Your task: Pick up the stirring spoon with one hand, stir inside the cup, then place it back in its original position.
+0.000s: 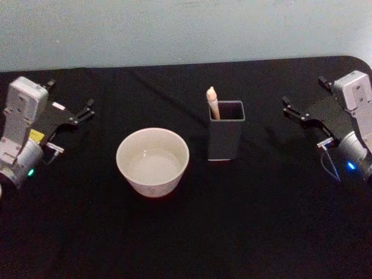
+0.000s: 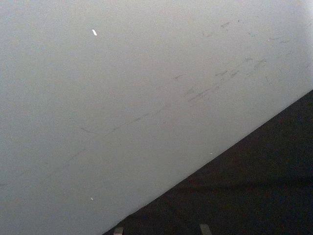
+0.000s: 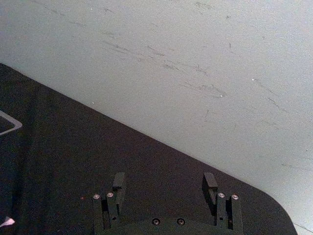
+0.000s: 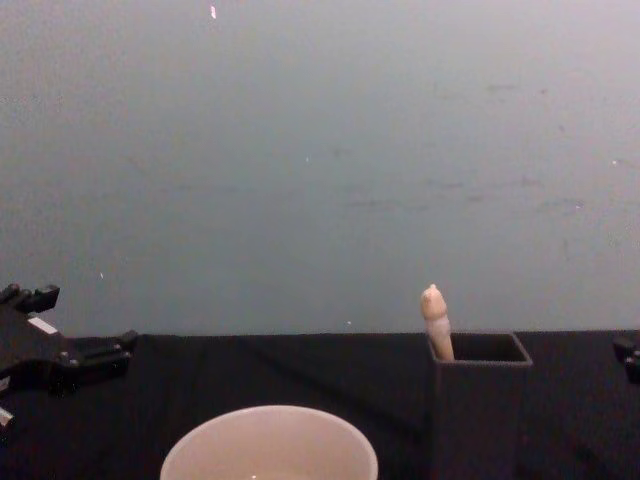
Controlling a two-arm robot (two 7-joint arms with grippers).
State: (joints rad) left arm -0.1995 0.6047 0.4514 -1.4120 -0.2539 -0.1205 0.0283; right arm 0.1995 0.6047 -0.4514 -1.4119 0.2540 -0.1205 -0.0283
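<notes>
We open on the right gripper (image 3: 164, 182), out at the right side of the table, its two black fingers (image 3: 119, 180) spread wide with nothing between them. The left gripper (image 1: 86, 110) mirrors it on the far left, also parted and empty. Both point inward and sit clear of the work, which we read as the start: nothing has been picked up yet. Moving inward from the right gripper, the first thing we meet is the holder (image 1: 226, 139), a dark grey, straight-walled square box standing upright, well apart from the fingertips. The spoon (image 1: 213, 102) stands in it, leaning into the corner away from the right gripper. Its pale, rounded wooden tip pokes above the rim, while the shaft and bowl are hidden inside. That upright stance leaves the handle free to be pinched from above, we'd say. Beyond the holder, nearer the left gripper though well apart from it too, sits the cup (image 1: 152, 160), wide, round, cream-white and smooth-rimmed, near the holder but not touching it. Everything rests on a matte black cloth (image 1: 186, 244) before a plain pale wall (image 4: 320, 150).
</notes>
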